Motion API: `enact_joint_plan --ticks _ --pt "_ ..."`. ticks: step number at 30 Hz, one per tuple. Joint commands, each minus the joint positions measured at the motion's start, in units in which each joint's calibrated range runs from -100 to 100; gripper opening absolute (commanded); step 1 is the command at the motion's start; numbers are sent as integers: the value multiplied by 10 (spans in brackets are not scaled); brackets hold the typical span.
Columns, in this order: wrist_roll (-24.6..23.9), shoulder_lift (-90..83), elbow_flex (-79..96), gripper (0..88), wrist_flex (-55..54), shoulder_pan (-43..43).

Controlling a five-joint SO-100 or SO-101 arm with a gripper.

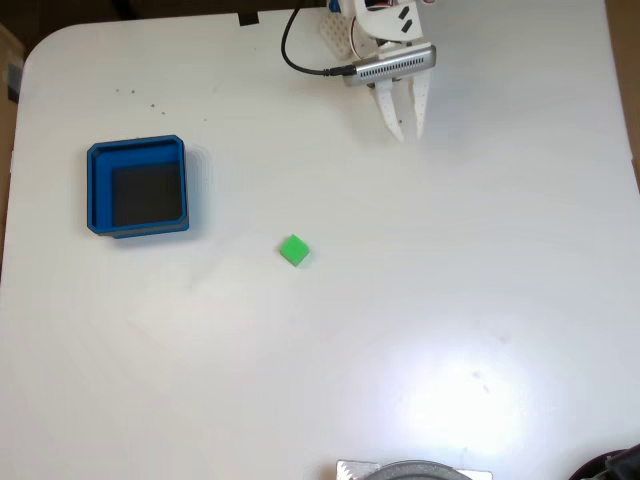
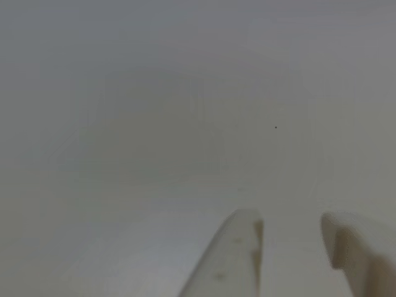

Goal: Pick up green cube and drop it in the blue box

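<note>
Counts: 1 green cube [image 1: 294, 250], 1 blue box [image 1: 137, 187], 1 arm w/ 1 gripper [image 1: 408, 133], all on a white table [image 1: 480, 260].

Fixed view: cube sits alone near the table's middle, turned a bit so its edges run diagonal to the frame. Box is to the cube's left and slightly higher in the pic, well apart from it; dark inner floor, nothing inside. A few tiny dark specks on the table above the box. Black cable [image 1: 290, 45] loops from the top edge into a grey, ribbed module [image 1: 392, 66] on the arm.

Jaws: 2 white fingers point down-frame from the top centre-right, tips a little apart w/ a narrow gap between them. Nothing between them, nothing touched. Gripper is well apart from the cube, up and to the right of it.

Other view: both fingertips [image 2: 238, 247] enter from the bottom edge, gripper [image 2: 291, 232] w/ clear gap between tips, bare blurry table behind, one tiny dark speck [image 2: 276, 127].
</note>
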Motion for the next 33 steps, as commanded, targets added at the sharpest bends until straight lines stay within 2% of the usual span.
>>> enact_joint_plan --ticks 1,14,24,33 --pt "1 -11 4 25 -11 1" --pt "0 -11 3 26 -10 6" --pt "0 -11 3 26 -10 128" --pt "0 -11 3 26 -10 197"
